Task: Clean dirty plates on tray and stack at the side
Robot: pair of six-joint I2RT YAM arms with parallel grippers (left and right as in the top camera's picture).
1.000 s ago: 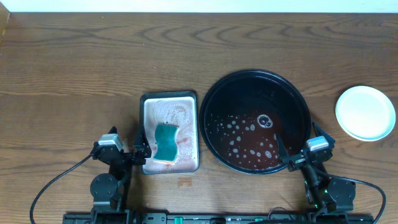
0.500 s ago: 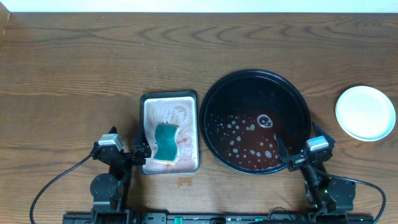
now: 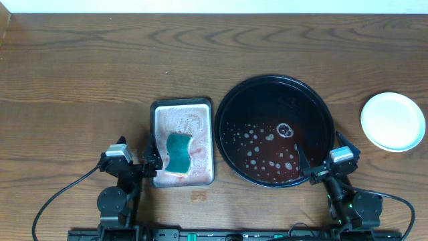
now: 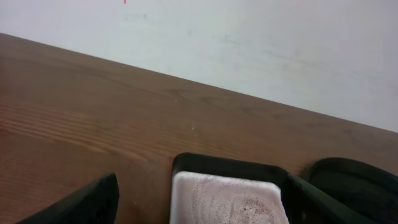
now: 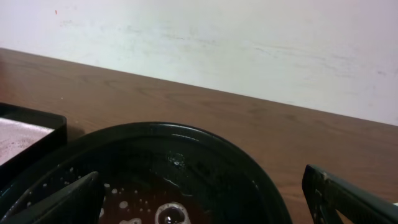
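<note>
Because no plate lies on the tray (image 3: 222,110), the cleaning stage appears to be finished.

Overhead view:
- The round black tray occupies the centre right of the frame. Its floor carries a thin reddish film with pale suds and one ringed bubble, and nothing else.
- The plates (image 3: 393,121) sit at the far right edge of the frame on the bare worktop (image 3: 80,80), well apart from the tray.
- Only one white, clean-looking disc shows from above, so whether others lie stacked beneath it cannot be confirmed. If the stack is complete, no task step is left.
- The silver pan (image 3: 184,120), just left of the tray, holds the green sponge (image 3: 178,152) and pinkish foam.
- The left end effector (image 3: 152,161) is released and empty at the pan's lower left edge.
- The right end effector (image 3: 306,167) is released and empty at the tray's lower right rim.

Left wrist view:
- Both dark fingers stand wide apart at the bottom corners of the frame, with nothing between them.
- The silver pan (image 4: 217,163) lies at bottom centre, its pale floor speckled with reddish residue.
- A curved edge of the tray (image 4: 354,180) shows at lower right.
- Worktop and a plain wall (image 4: 249,43) fill the rest. No plates are in view.

Right wrist view:
- The fingers are spread to the lower corners of the frame and grasp nothing.
- The tray (image 5: 186,127) fills the lower centre, its glossy black floor wet with red-tinted liquid and bubbles.
- A corner of the silver pan (image 5: 25,124) shows at the left edge. Only a sliver of the plates shows at the right edge.
</note>
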